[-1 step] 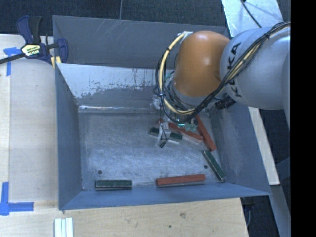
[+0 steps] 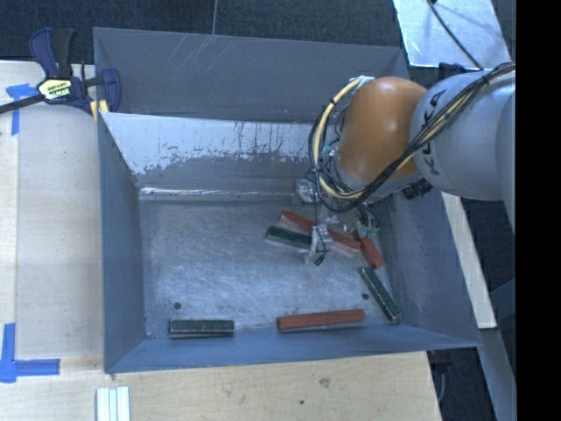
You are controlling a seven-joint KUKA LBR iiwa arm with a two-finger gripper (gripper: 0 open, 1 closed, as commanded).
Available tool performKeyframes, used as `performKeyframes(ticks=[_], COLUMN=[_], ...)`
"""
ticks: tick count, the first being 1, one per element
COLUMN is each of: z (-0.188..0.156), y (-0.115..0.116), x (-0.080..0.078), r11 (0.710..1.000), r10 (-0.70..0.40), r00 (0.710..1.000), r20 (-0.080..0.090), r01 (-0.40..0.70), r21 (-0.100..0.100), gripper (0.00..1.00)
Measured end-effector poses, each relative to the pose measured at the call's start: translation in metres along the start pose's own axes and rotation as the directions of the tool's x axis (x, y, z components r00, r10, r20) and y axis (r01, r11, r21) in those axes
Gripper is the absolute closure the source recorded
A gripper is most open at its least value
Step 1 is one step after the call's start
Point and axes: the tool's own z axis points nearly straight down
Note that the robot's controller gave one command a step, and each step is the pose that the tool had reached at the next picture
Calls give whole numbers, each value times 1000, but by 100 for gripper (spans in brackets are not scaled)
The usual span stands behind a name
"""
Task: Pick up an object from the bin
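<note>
- Bin [image 2: 118,261]: grey metal, with sloped walls that let loose pieces slide down to the flat floor.
- Arm [image 2: 469,139]: enters from the right and bends down over the right rear part of the floor. An orange cover [image 2: 377,134] with looped cables sits at the wrist and hides some of what lies below it.
- Gripper [image 2: 319,246]: its tip is low, at or close to the floor, inside a small cluster of bars. Whether it is open or closed cannot be told, and no bar can be seen in its grasp.
- Green bar [image 2: 287,235]: dark and lying flat just left of the tip. It is the nearest piece and so the likely target, judged by position alone.
- Red bar [image 2: 296,220]: just behind the green bar, angled, apparently touching it.
- Right red bar [image 2: 370,251]: just right of the tip, slanted, its upper end under the wrist.
- Slanted green bar [image 2: 379,294]: near the right wall, outside the cluster.
- Front red bar [image 2: 320,320] and front green bar [image 2: 202,327]: both lie along the foot of the front wall, well apart from the gripper, probably settled where slope meets floor.
- Task status: judged not yet done, as every bar lies on the floor.
</note>
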Motion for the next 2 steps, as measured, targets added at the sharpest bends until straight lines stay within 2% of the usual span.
performKeyframes(ticks=[1,2], z=[-5,-168], y=[6,-15], x=[-2,-3], r11=[1000,1000], r10=[-4,-1], r00=[1000,1000], r20=[7,17], r01=[4,1], r21=[-3,0], gripper=[100,100])
